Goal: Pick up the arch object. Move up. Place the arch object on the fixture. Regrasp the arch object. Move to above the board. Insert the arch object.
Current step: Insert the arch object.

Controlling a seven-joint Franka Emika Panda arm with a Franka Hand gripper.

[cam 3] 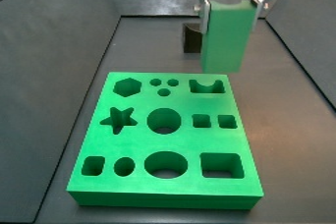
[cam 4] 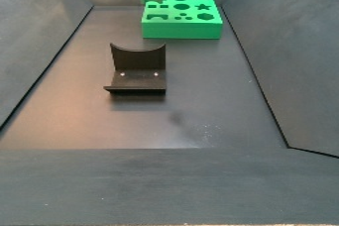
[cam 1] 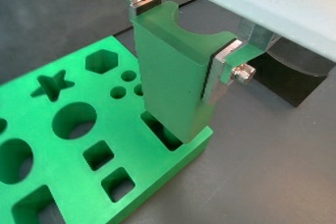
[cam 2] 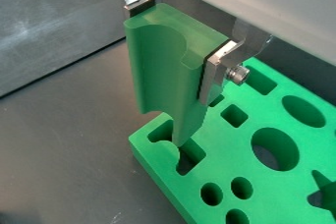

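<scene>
Holding: the gripper [cam 1: 184, 39] is clamped on the arch object [cam 1: 178, 76], one silver finger [cam 1: 225, 69] flat on its side face and the other against the far face, in both wrist views.
Piece: the arch object stands upright as a tall green block with a curved notch in its top end [cam 2: 178, 71]; its lower end hangs in the air above the arch cut-out near the board's edge.
Near ground: in a side view the fixture [cam 4: 137, 69] lies at centre left of the frame, a dark L-shaped bracket on a base plate with a curved dip in its upright wall, well apart from the board.
Floor: dark matte grey floor [cam 4: 185, 121], bare between fixture and board, walled by sloping dark panels at both sides.
Board: the board [cam 3: 168, 140] is a bright green slab, smooth and matte, with hexagon, star, circles, squares and an arch hole cut through its top; it fills the middle of a side view and sits at upper centre in the other [cam 4: 183, 17].
Far end: the piece rises over the board's far right corner [cam 3: 226, 36] with the gripper at the top edge of the frame.
Room: open floor lies on all sides of the board.
</scene>
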